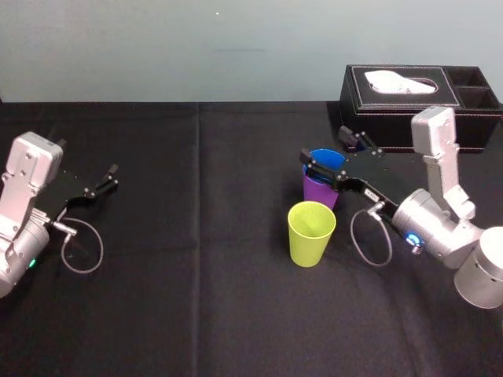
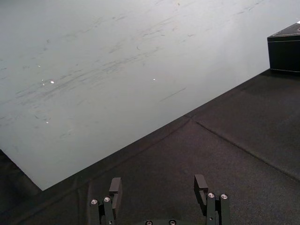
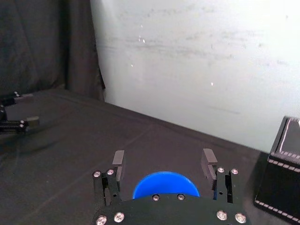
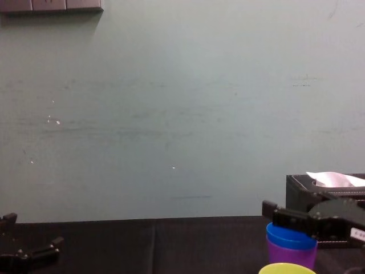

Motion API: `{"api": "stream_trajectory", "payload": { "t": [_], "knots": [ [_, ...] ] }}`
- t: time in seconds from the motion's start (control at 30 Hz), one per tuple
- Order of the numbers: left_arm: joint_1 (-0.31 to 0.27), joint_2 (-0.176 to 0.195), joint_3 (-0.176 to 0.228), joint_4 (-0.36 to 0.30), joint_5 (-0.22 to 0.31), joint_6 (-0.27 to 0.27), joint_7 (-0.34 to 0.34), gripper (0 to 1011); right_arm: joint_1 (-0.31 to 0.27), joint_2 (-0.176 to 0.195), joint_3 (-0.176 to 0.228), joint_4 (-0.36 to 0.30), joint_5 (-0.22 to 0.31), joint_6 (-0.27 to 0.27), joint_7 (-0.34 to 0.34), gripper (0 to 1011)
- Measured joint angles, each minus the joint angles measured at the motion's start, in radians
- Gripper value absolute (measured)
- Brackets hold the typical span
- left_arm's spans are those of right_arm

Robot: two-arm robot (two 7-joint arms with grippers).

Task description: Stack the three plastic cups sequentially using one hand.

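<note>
My right gripper (image 3: 163, 160): jaws are standing open, straddling the blue tapered plastic cup (image 1: 326, 159).
Nesting: that cup is sitting inside the purple tapered plastic cup (image 1: 318, 193) on the black surface (image 1: 196, 275).
Nearer me: the yellow-green tapered plastic cup (image 1: 311, 233) is standing upright, just beside the pair.
My left gripper (image 2: 158, 181): idling far left, jaws open.

free: cloth (image 1: 196, 236) left of yellow-green cup (image 1: 311, 233) | obstacle: tissue box (image 1: 393, 119) behind

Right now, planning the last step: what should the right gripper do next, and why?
Probably lift the right gripper clear: its jaws stand open around the blue cup, already nested in the purple cup, while the yellow-green cup stands alone in front. Left gripper is parked.
</note>
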Motion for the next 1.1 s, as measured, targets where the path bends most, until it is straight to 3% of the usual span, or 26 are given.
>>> {"api": "stream_trajectory", "payload": {
  "t": [0.33,0.4,0.53,0.63,0.9,1.1],
  "knots": [
    [0.000,0.000,0.000,0.000,0.000,0.000,0.000,1011,-0.123,0.104,0.051,-0.193,0.046,0.026,0.025,1000],
    [0.000,0.000,0.000,0.000,0.000,0.000,0.000,1011,-0.184,0.144,0.073,-0.247,0.065,0.029,0.033,1002],
    [0.000,0.000,0.000,0.000,0.000,0.000,0.000,1011,-0.251,0.183,0.097,-0.294,0.079,0.028,0.035,1002],
    [0.000,0.000,0.000,0.000,0.000,0.000,0.000,1011,-0.344,0.230,0.130,-0.347,0.083,0.026,0.029,1002],
    [0.000,0.000,0.000,0.000,0.000,0.000,0.000,1011,-0.494,0.294,0.170,-0.392,0.091,0.011,0.041,1002],
    [0.000,0.000,0.000,0.000,0.000,0.000,0.000,1011,-0.525,0.303,0.156,-0.390,0.088,-0.009,0.070,1000]
  ]
}}
